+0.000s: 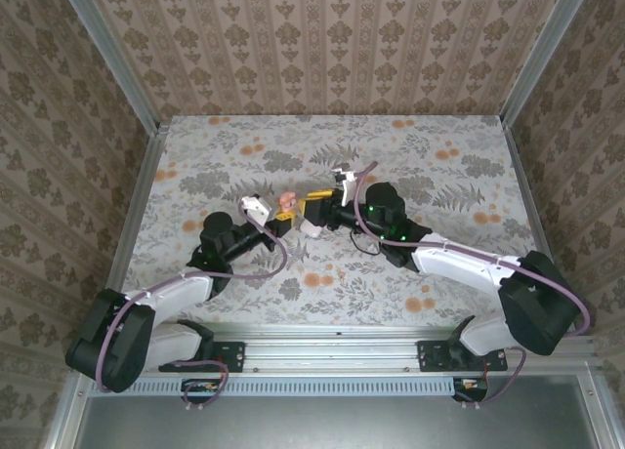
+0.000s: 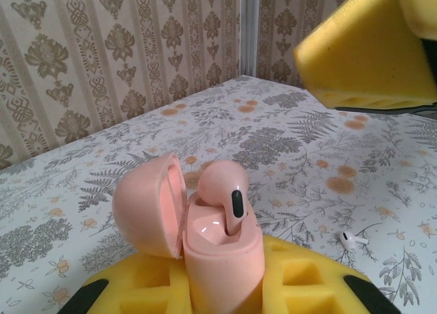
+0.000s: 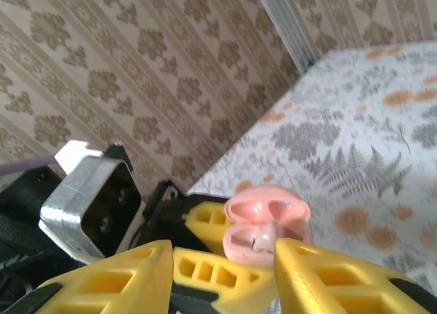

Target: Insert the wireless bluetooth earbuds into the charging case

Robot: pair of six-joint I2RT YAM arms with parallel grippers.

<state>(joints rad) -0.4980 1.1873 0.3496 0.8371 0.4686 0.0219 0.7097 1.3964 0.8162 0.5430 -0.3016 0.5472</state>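
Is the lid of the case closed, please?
No, the left wrist view shows the pink case with its lid swung open and an earbud sitting inside.

One earbud [image 2: 229, 191] sits in the charging case [image 2: 218, 256] — another earbud [image 2: 351, 240] lies on the table [image 2: 307, 136].

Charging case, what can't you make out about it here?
Left wrist: pink charging case, base hidden inside the left claw.
Right wrist: case blurred, second socket unreadable, bottom partly behind the right claw.
Top external: too small to show the earbud seated in it.
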